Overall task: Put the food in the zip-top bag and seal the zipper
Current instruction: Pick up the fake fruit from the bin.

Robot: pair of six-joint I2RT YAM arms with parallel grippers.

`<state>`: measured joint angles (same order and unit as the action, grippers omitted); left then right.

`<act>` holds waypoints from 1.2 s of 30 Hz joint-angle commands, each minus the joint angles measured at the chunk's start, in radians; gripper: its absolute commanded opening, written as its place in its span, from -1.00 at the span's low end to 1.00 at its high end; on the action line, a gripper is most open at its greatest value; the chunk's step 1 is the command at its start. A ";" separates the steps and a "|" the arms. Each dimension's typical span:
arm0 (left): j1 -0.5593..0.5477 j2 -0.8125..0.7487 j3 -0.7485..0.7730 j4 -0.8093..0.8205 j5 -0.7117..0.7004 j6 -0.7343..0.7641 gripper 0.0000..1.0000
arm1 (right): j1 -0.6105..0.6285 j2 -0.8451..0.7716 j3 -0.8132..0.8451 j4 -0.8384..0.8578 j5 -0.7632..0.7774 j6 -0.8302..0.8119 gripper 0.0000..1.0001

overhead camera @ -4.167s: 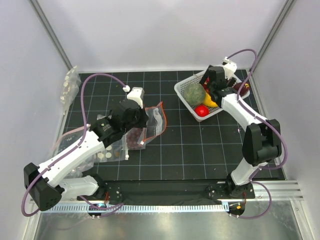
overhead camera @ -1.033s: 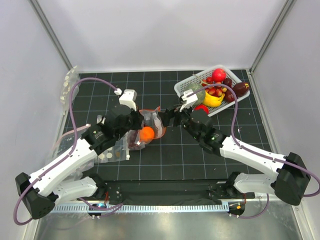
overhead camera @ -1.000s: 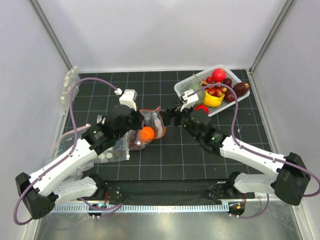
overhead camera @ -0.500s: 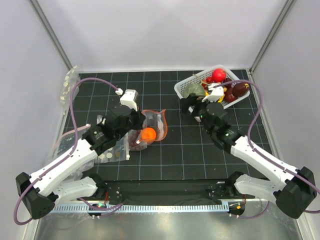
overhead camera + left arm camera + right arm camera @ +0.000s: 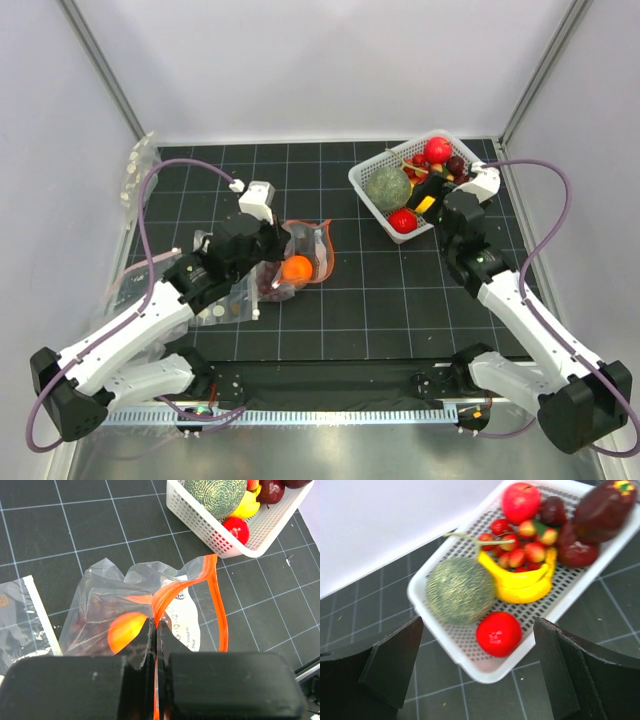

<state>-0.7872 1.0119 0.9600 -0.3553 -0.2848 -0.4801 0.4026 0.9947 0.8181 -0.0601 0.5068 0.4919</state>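
Left end effector (image 5: 154, 626) has its fingers pressed together on the bag (image 5: 192, 605), pinching the orange zipper (image 5: 220, 615) edge so the mouth gapes toward the basket (image 5: 470, 672). Right end effector (image 5: 479, 627) hangs over the basket with its fingers spread wide and nothing between them.

One orange ball (image 5: 126, 631) already sits inside the bag, well apart from the basket on the left arm's side. Something darker seems to lie under it, though the crinkled plastic makes that hard to tell. The nearest red ball (image 5: 498, 633) rests in the basket's near corner, just beside the melon (image 5: 460, 590) and the banana (image 5: 520, 582), directly below the open right fingers.

Trouble could come from that tight spot. A finger coming down may strike the melon or the basket wall, and the glossy ball may squirt out of a shallow grip. On the other side, the pinch holds only a thin strip. If it slips, the mouth would likely collapse onto the surface (image 5: 400, 290) and close off the way in.
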 commanded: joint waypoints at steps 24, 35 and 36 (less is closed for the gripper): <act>-0.001 -0.059 -0.018 0.081 0.021 -0.015 -1.00 | -0.274 0.772 0.599 -0.260 0.030 0.243 0.99; -0.003 -0.042 -0.014 0.084 0.036 -0.012 -0.99 | -0.315 0.890 0.696 -0.138 -0.014 0.197 0.73; -0.003 -0.036 -0.010 0.082 0.050 -0.012 -1.00 | -0.317 0.898 0.707 -0.130 -0.025 0.206 0.68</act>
<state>-0.7872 0.9699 0.9367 -0.3401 -0.2592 -0.4900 0.0910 1.8732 1.4574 -0.2504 0.4911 0.6876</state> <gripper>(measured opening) 0.014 0.856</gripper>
